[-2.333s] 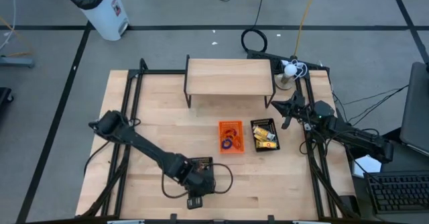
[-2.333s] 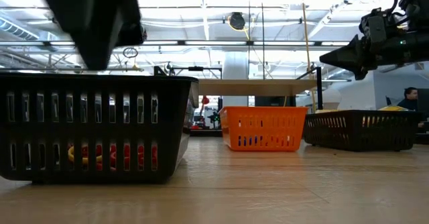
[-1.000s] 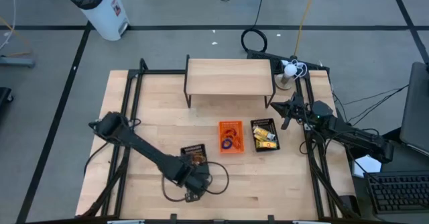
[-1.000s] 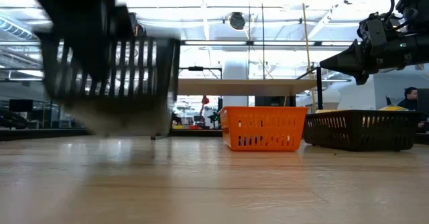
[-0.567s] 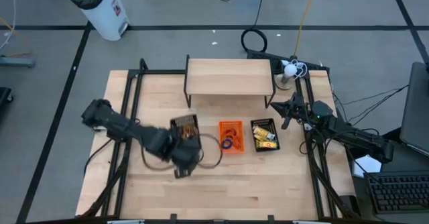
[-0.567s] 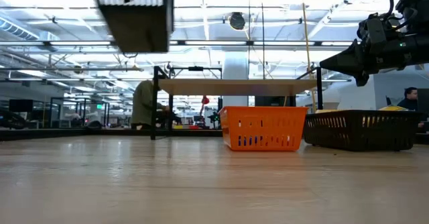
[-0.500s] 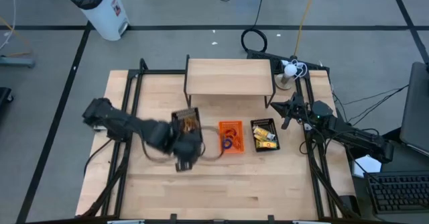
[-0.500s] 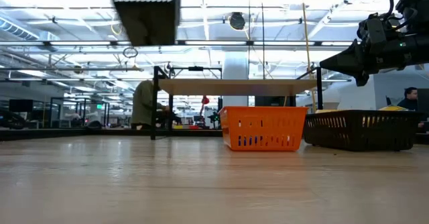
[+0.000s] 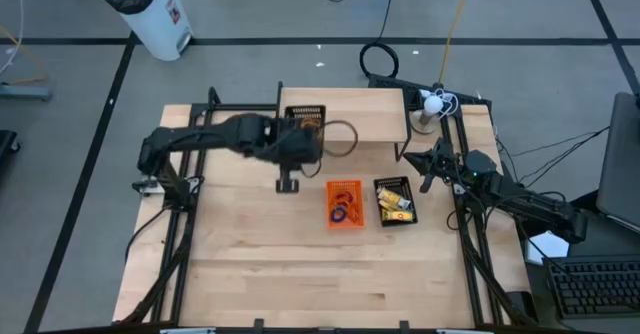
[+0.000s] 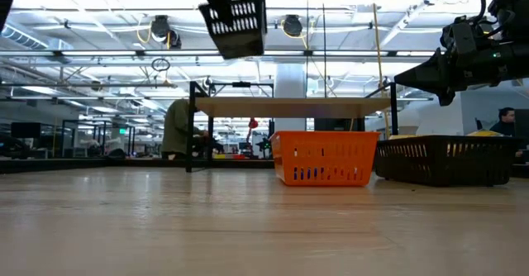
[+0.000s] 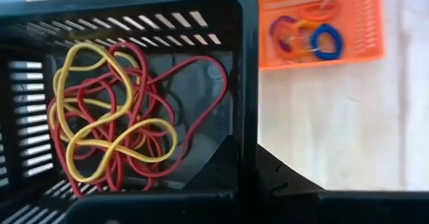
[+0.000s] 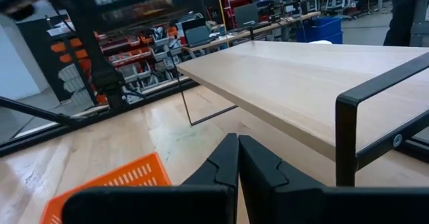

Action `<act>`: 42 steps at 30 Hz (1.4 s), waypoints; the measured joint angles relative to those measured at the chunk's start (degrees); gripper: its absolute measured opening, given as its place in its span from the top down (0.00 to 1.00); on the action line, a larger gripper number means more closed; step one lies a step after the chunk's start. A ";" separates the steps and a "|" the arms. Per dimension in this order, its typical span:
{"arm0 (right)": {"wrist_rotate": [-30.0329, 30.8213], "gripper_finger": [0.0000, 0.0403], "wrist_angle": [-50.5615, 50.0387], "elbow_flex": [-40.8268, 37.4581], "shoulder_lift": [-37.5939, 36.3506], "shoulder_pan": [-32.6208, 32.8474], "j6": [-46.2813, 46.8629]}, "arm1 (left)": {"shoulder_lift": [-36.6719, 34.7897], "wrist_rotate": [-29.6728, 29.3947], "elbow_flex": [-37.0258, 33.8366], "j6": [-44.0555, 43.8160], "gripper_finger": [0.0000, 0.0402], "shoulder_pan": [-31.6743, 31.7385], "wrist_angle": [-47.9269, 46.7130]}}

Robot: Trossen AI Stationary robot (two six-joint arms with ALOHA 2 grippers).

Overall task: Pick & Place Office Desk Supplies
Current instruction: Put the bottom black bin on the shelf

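Behind your pale wooden bench a workshop of racks and ceiling lights stretched away. Your left gripper had its jaws clamped on the rim of a black basket of red and yellow rubber bands, lifted over the small raised shelf. The shelf lay directly beneath it, long axis crosswise. Nearer you on the bench sat the orange basket and a second black basket. Your right gripper waited beside the shelf, jaws closed on nothing.

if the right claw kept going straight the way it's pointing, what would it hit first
Probably the raised wooden shelf: the shut right claw points at its near edge and dark metal leg, though depth is hard to judge.
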 joint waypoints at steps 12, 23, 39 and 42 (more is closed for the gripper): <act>0.13 1.00 0.16 -0.01 0.16 0.00 -0.59 | 9.36 1.95 0.02 10.54 1.00 13.21 3.09; 0.09 1.00 0.22 0.00 0.17 -0.02 -0.59 | 12.36 2.54 0.00 8.08 1.00 18.13 3.95; 0.04 1.00 0.26 -0.01 0.17 -0.01 -0.41 | 12.29 8.90 0.00 10.54 0.98 18.37 2.97; 0.04 1.00 0.28 0.00 0.17 0.00 -0.41 | 12.31 8.92 0.00 9.47 0.94 18.18 3.16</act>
